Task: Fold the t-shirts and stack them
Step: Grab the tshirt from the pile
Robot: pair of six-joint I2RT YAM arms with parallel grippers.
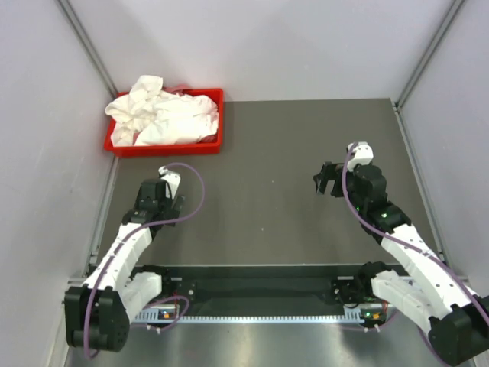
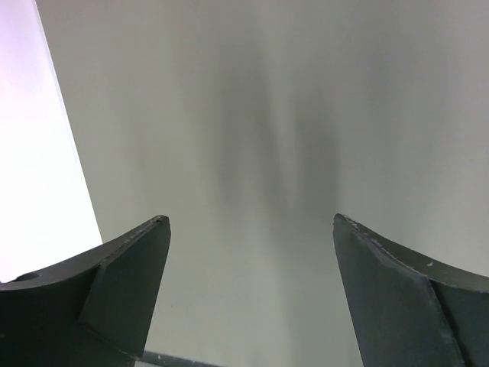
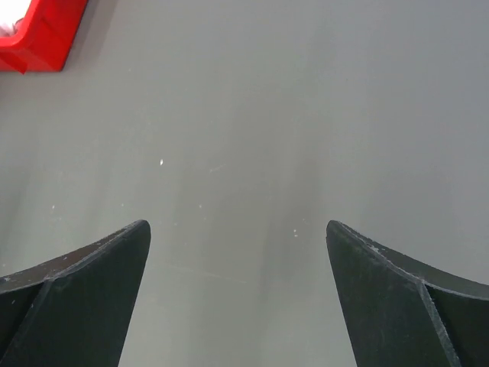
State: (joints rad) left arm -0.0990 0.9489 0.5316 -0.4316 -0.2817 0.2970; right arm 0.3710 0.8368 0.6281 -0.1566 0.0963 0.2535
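Observation:
The white t-shirts (image 1: 162,118) lie crumpled in a heap in a red bin (image 1: 216,142) at the far left of the grey table. My left gripper (image 1: 158,200) is open and empty over bare table, a little in front of the bin; in the left wrist view (image 2: 250,229) its jaws stand wide apart over plain grey surface. My right gripper (image 1: 329,182) is open and empty over the right half of the table, far from the shirts; the right wrist view (image 3: 238,233) shows only bare table between its fingers.
A corner of the red bin (image 3: 34,34) shows at the top left of the right wrist view. Grey walls close in the table on the left, right and back. A metal rail (image 1: 260,271) with the arm bases runs along the near edge.

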